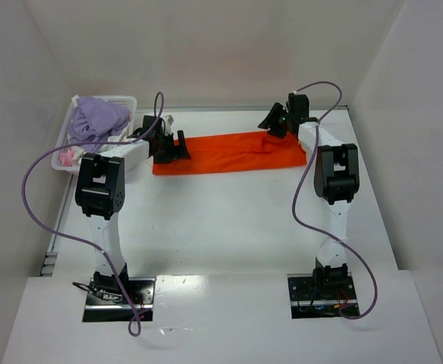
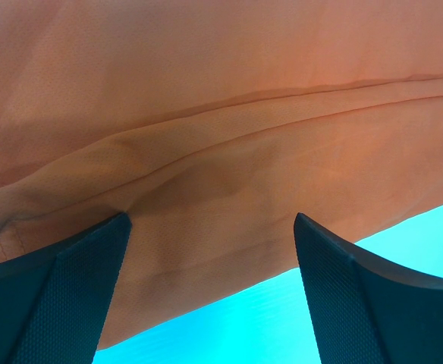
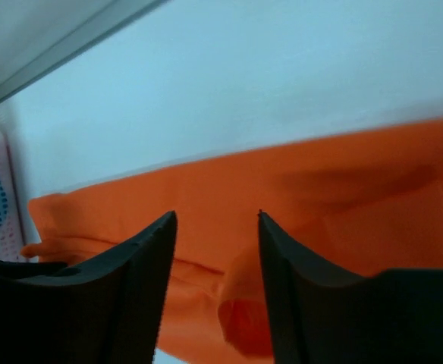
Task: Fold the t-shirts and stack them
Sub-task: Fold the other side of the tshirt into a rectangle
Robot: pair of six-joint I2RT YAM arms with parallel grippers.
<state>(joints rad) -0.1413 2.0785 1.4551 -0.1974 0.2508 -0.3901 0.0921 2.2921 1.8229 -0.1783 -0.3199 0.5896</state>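
Risking a crooked fold by pinching only the top layer: orange t-shirt [image 1: 229, 152] stretched along the far edge of the table [image 1: 229, 227], left gripper [image 2: 212, 224] wide over one end, right gripper [image 3: 216, 218] half-parted, empty, at the other.

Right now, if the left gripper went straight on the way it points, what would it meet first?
The orange t-shirt: its cloth fills the view ahead of the left gripper, jaws open, though how near is unclear.

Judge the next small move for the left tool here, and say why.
Probably lower the left tool and close on the left end of the orange t-shirt: its jaws stand wide open over that edge of the folded strip, gripping nothing.
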